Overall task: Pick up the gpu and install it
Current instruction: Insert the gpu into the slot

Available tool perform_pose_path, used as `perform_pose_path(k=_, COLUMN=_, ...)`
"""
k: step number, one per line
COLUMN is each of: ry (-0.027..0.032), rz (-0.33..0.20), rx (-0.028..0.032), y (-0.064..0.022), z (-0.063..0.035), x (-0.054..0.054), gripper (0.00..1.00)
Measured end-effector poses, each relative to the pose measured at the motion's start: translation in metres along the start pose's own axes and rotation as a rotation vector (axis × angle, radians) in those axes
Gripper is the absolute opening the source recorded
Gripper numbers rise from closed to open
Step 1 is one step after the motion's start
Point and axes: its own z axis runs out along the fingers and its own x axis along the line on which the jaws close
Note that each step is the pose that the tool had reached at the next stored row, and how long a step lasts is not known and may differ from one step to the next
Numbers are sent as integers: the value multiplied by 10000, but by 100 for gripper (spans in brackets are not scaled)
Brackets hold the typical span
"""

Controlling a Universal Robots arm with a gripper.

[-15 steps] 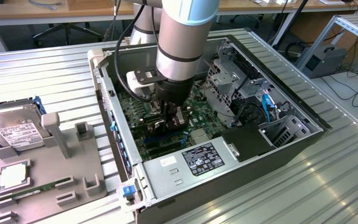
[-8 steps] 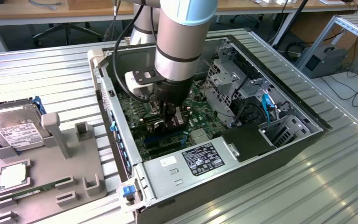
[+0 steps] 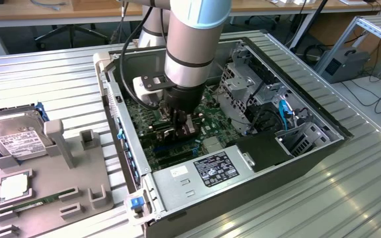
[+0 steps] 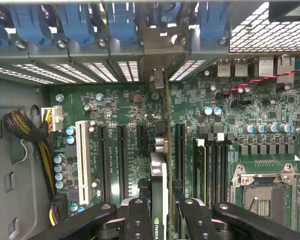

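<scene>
- Pincer [image 4: 159,212] is clamped on the gpu [image 4: 160,185], a thin flat card with a dark face and green board edge, held edge-on and upright over the green motherboard [image 4: 135,115] inside the open grey metal PC case [image 3: 323,144].
- Card sits above a long black expansion slot [image 4: 179,150]; its tan metal end bracket [image 4: 157,47] is up against the rear slot wall, below the row of blue plastic retainer clips [image 4: 90,22].
- Can't tell whether the edge connector is seated or just resting over the slot.
- Risk: card is thin and gripped near its top edge. Any tilt and the connector lands beside the slot, so a push would load the board rather than the socket.
- Risk: bracket tongue catching on the rear wall would cock the card.
- Risk: black memory slots [image 4: 217,165] and small capacitors [image 4: 210,111] stand just beside the path; sideways drift would clip them.
- Risk: the black-sleeved cable bundle [image 4: 25,127] is well apart, not a worry.
- Surface: ribbed aluminium tabletop [image 3: 45,79], case lying on its side on it. Grey moulded parts tray [image 3: 78,168] at the exterior view's left, with a silver hard drive with white label [image 3: 15,136].
- Room: lab; wooden desks [image 3: 18,12] behind, aluminium-profile frame [image 3: 376,29] at the exterior view's right.
</scene>
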Motion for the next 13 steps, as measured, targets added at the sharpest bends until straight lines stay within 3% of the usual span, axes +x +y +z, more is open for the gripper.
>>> perform_pose_path(k=13, ry=-1, rz=63, rx=2, y=9, z=25, x=-5, gripper=27)
